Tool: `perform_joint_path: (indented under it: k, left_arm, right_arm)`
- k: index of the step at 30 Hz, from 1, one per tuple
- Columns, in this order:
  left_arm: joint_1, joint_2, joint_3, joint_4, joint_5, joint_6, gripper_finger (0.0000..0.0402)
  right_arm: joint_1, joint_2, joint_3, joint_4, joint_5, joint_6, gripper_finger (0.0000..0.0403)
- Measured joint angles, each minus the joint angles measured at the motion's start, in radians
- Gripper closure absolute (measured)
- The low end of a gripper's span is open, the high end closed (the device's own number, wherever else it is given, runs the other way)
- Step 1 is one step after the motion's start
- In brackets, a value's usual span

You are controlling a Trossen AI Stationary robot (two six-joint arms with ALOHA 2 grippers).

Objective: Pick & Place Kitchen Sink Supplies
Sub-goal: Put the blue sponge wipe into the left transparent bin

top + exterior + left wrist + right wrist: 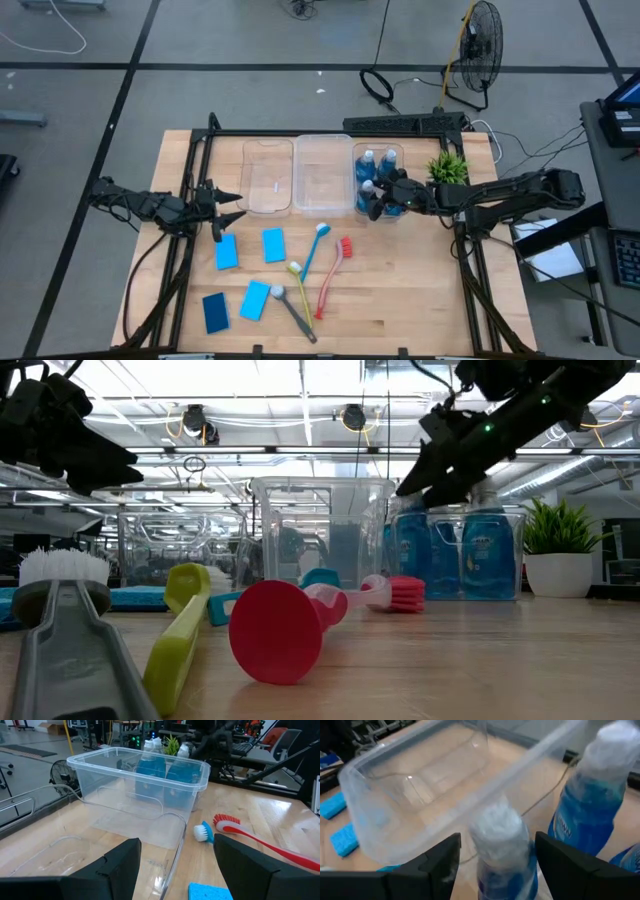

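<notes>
Four clear bottles (376, 176) standing in right bin (378, 150), right gripper (380, 204) spread around one bottle's cap, left gripper (228, 207) spread above sponges (226, 252).

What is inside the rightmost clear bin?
Clear bottles of blue liquid stand inside the bin. The right gripper covers its near end, so the exact count stays unclear.

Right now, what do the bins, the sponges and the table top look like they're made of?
Bins: probably clear, glossy hard plastic; the table shows through and the rims catch glints. Sponges: likely soft matte blue foam, with a pitted surface in the left wrist view. Table top: pale wood, visible plank grain, smooth finish.
</notes>
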Motion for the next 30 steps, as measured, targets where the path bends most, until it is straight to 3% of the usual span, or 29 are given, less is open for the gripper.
perform_joint_path:
  k: [18, 23, 30]
  left_arm:
    - [0.0, 0.0, 0.0, 0.0, 0.0, 0.001, 0.0149]
    - [0.0, 0.0, 0.0, 0.001, 0.0, -0.005, 0.0149]
    - [0.0, 0.0, 0.0, 0.001, 0.0, -0.006, 0.0149]
  right_arm:
    - [0.003, -0.305, 0.003, 0.102, 0.002, -0.209, 0.0177]
    - [0.003, -0.381, 0.003, 0.101, -0.074, -0.209, 0.0215]
    - [0.003, -0.445, 0.004, 0.1, -0.194, -0.195, 0.03]
